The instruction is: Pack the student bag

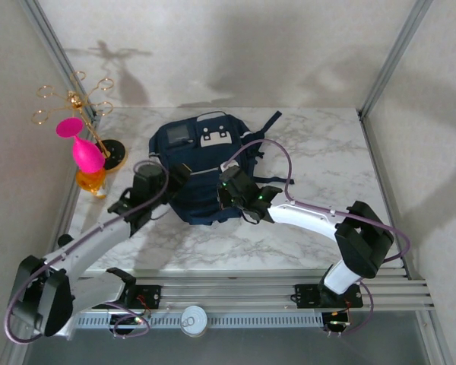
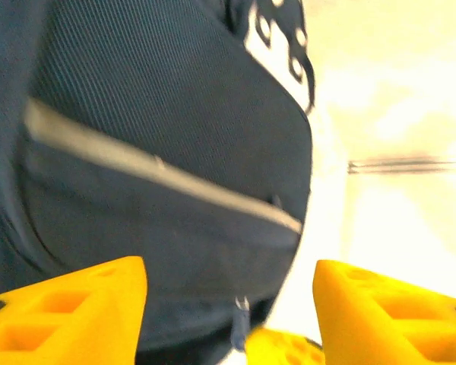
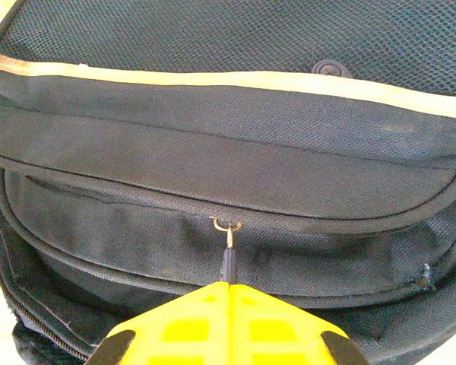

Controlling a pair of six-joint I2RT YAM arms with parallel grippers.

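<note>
The student bag [image 1: 201,156], a navy-blue backpack with white patches at its far end, lies flat in the middle of the marble table [image 1: 327,160]. My right gripper [image 3: 228,285] is at the bag's near end, shut on the dark pull tab of a zipper [image 3: 227,262]. That zipper runs below the pale stripe [image 3: 213,78] of the front pocket. My left gripper [image 2: 229,266] hovers open at the bag's left side with nothing between its yellow fingers [image 2: 76,312]. In the left wrist view the same zipper pull [image 2: 240,325] hangs just ahead, beside the right gripper's yellow tip [image 2: 283,347].
A gold wire jewellery stand [image 1: 76,99] on a dark base stands at the table's back left. A pink vase-shaped object [image 1: 83,148] and an orange item [image 1: 91,181] sit against it. Metal frame posts [image 1: 391,57] border the sides. Bare marble lies right of the bag.
</note>
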